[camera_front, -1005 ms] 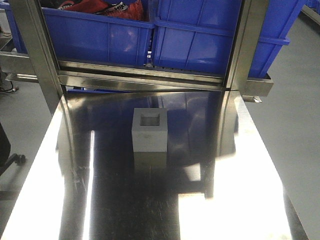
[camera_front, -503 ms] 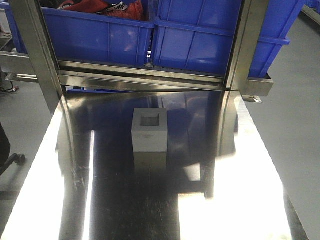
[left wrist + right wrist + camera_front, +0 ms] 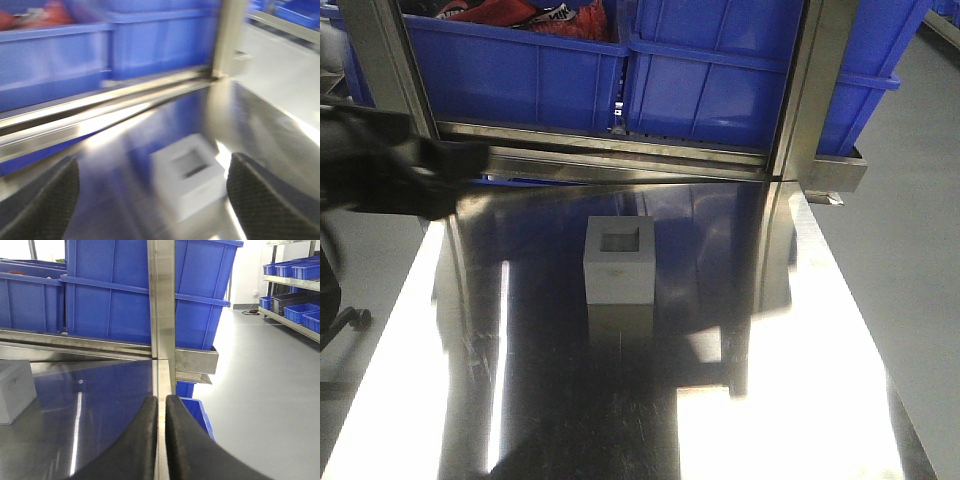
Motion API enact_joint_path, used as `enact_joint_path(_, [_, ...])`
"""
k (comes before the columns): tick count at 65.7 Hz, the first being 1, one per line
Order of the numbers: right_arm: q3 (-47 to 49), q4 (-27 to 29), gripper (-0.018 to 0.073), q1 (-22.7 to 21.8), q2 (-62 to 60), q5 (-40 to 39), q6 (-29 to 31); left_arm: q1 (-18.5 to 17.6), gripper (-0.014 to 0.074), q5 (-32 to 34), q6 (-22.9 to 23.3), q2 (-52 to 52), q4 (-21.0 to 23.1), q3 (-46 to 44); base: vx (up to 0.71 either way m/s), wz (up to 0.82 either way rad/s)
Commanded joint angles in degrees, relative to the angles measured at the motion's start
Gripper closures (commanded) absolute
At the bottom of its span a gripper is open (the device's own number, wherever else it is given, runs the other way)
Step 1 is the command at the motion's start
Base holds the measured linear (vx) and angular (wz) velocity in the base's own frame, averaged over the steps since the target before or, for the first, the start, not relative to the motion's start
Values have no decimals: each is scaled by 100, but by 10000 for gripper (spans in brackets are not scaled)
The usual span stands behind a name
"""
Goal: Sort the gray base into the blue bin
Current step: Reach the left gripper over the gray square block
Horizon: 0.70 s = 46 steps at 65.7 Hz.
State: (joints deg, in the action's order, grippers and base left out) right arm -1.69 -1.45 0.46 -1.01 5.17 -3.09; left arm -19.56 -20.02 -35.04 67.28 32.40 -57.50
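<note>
The gray base (image 3: 618, 262) stands mid-frame on the bench (image 3: 800, 380). In the left wrist view it sits low centre between the left jaws, spread wide and touching nothing. The right jaws are pressed together, empty, with the base at their frame's left edge

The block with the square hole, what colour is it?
Gray. The gray base shows clearest in the exterior front-facing view.

gray base (image 3: 618, 262): all sides free | behind: steel rail (image 3: 620, 152), right upright (image 3: 810, 90) obstruct
</note>
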Motion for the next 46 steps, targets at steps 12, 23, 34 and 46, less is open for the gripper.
enact_joint_path(12, [-5,-36,564,-23,-45,-424,38,-1060,19,849,470,1203,106,-752,0,0])
enact_joint_path(23, [-5,-36,564,-23,-45,-429,38,-1112,19,542,1421,2003,-499,-1483,0,0])
enact_joint_path(34, [-5,-36,564,-23,-45,-429,38,-1106,19,-338,3360,2855,-2388,-2582,0,0])
enact_joint_path(46, [-5,-36,564,-23,-45,-429,38,-1106,19,-1414,5164,3697,-3799,-3692,0,0])
